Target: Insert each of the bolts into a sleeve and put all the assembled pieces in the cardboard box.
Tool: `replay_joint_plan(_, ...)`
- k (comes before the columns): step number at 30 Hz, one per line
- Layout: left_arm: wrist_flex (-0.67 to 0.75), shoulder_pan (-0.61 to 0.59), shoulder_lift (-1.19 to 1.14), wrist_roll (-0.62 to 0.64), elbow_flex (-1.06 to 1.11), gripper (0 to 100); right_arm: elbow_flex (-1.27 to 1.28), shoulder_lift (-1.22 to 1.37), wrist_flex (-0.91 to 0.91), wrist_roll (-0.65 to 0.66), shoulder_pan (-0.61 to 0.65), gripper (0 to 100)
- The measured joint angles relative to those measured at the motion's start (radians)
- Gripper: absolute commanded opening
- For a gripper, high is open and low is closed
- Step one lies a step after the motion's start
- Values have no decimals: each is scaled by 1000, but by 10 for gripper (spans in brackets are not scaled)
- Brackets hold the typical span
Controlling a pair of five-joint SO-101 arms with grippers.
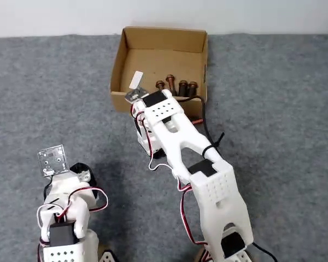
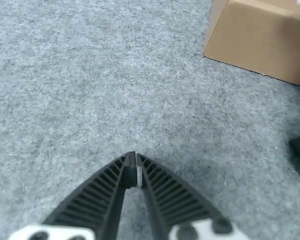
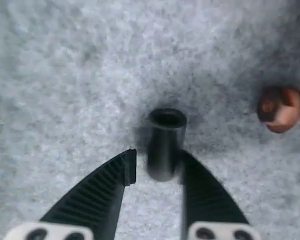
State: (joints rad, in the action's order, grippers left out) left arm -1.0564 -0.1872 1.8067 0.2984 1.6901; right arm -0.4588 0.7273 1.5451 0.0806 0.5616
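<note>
Jaws of right gripper (image 3: 157, 165) spread, straddling black sleeve (image 3: 165, 132) that stands upright on grey carpet (image 3: 65, 60); one jaw looks to touch it, the other stands apart, no squeeze yet. Sleeve: short rigid tube, probably light, smooth-walled, likely to tip or skid if nudged off-centre; best taken across mid-body, bore kept upward for the bolt. Copper-headed bolt (image 3: 279, 109) rests near it on carpet. High view: right arm stretched toward 12 o'clock, wrist just short of cardboard box (image 1: 119, 65); four copper-topped pieces (image 1: 177, 85) stand along box's near wall. Left gripper (image 2: 135, 167) closed on nothing, parked at 8 o'clock.
</note>
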Motion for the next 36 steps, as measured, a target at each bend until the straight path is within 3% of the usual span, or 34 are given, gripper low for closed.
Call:
replay_joint_plan(12, 0, 0, 0, 0, 0, 5, -25, -132, 32, -15, -51, 9)
replay_joint_plan(23, 0, 0, 0, 0, 0, 7, -9, -589, 206, -270, -138, 8)
replay_joint_plan(30, 0, 109, 0, -3, 0, 8, 262, -1003, 206, -311, -198, 8)
replay_joint_plan(36, 0, 216, 0, -32, -84, 6, 609, -1361, 193, -315, -368, 8)
